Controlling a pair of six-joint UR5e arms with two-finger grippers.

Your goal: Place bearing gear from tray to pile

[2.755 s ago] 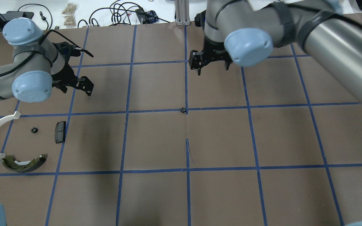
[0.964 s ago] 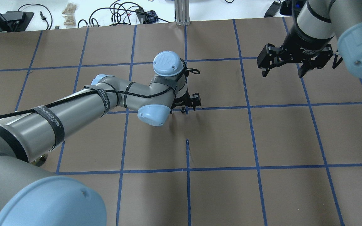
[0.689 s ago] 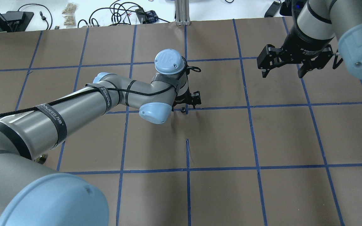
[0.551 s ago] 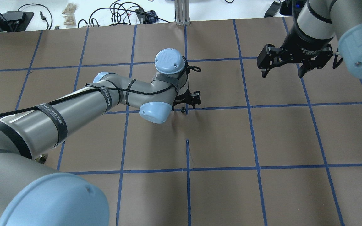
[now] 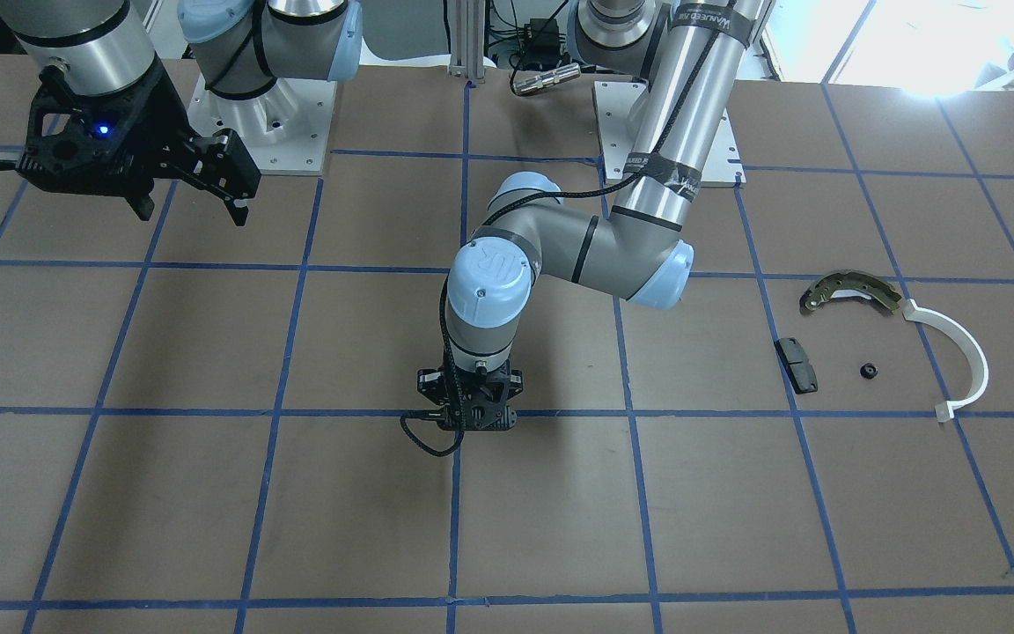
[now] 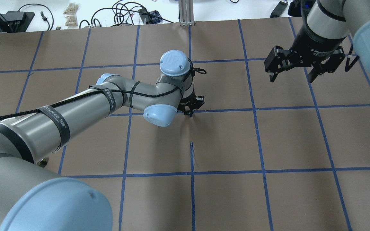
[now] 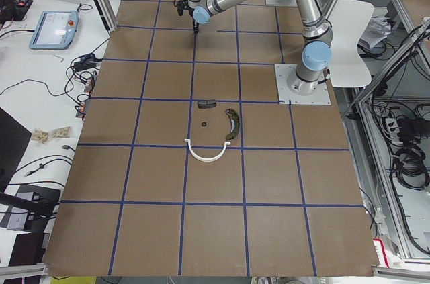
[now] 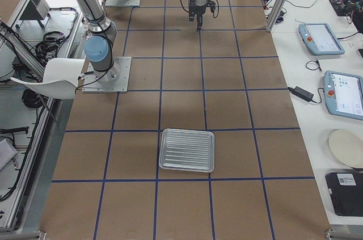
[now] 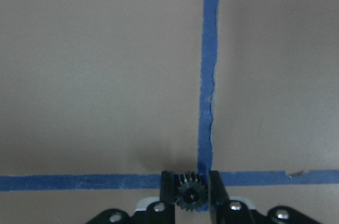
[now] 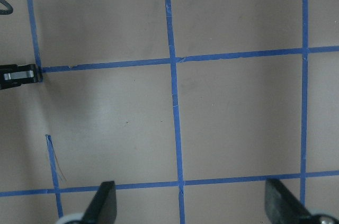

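My left gripper (image 9: 191, 205) is shut on a small black toothed bearing gear (image 9: 191, 196) at a blue tape crossing in the middle of the table. It also shows in the overhead view (image 6: 190, 111) and the front view (image 5: 469, 417), where the gear is hidden. The pile lies apart: brake shoe (image 5: 850, 289), white arc (image 5: 966, 354), black pad (image 5: 797, 364) and another small gear (image 5: 867, 371). My right gripper (image 6: 291, 77) is open, empty and raised. The silvery tray (image 8: 165, 139) sits at the robot's right end of the table.
Brown paper with a blue tape grid covers the table (image 6: 223, 141). My left arm (image 6: 75, 109) hides most of the pile in the overhead view. Cables and small items (image 6: 124, 12) lie past the far edge. Both arm base plates (image 5: 260, 123) stand at the robot side.
My left arm swung from beside the pile to the table's middle and its fingers have shut on the gear there. My right arm moved off to the right and stays open.
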